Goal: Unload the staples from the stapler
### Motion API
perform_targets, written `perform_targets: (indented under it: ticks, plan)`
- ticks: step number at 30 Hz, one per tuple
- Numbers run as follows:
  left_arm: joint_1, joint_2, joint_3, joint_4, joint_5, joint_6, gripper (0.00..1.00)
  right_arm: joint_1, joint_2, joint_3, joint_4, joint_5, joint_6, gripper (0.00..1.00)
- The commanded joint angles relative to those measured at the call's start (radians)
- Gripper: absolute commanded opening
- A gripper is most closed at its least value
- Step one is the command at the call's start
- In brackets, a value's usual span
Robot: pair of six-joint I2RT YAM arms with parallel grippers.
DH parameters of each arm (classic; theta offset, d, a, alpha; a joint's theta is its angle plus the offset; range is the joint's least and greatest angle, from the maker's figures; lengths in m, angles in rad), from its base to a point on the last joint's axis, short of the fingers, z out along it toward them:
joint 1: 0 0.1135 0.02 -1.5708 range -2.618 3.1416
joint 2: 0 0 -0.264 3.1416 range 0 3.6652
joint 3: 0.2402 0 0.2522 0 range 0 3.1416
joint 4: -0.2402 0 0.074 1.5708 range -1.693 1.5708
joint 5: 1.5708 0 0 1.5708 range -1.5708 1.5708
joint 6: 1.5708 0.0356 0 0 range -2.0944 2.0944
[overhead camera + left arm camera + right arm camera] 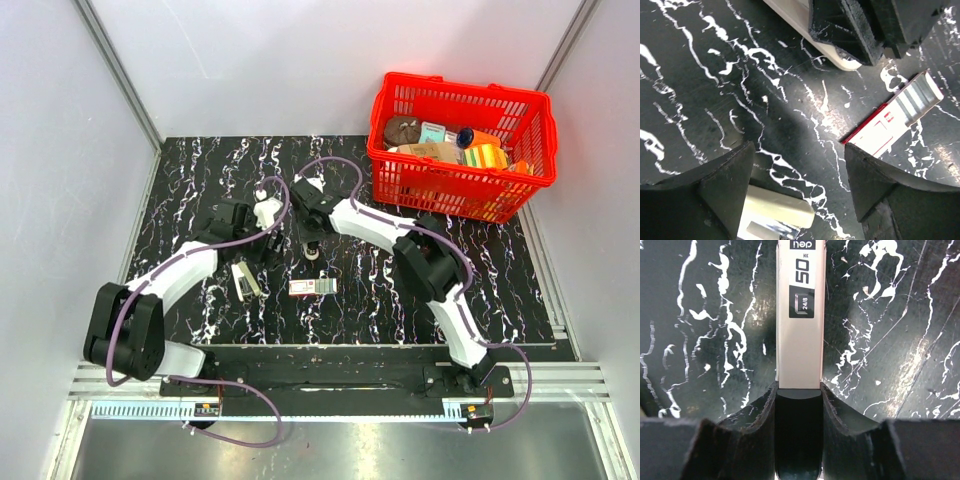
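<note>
The pale olive stapler (245, 280) lies on the black marbled table (200, 190), in front of my left gripper (258, 248). In the left wrist view its cream end (777, 210), with a shiny metal part, sits just beside the left finger, inside the wide gap. My left gripper (797, 150) is open and holds nothing. My right gripper (312, 250) is shut on a beige stapler part (800, 340) labelled "50" and "24/8". The rounded end of that stapler part (842, 61) is down near the table. I cannot make out the staples.
A small red-and-white box (312, 287) lies on the table just in front of the right gripper, and the box (890, 122) shows at the right of the left wrist view. A red basket (460, 95) full of items stands at the back right.
</note>
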Motion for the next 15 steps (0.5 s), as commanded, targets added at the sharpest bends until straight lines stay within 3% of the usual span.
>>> perform_targets:
  ticks: [1, 15]
  plan:
    - [0.005, 0.029, 0.026, 0.151, 0.146, -0.042, 0.77, 0.015, -0.213, -0.09, 0.223, 0.002, 0.133, 0.0]
    - [0.025, 0.193, 0.098, 0.243, 0.306, -0.111, 0.78, 0.017, -0.342, -0.29, 0.476, -0.075, 0.341, 0.0]
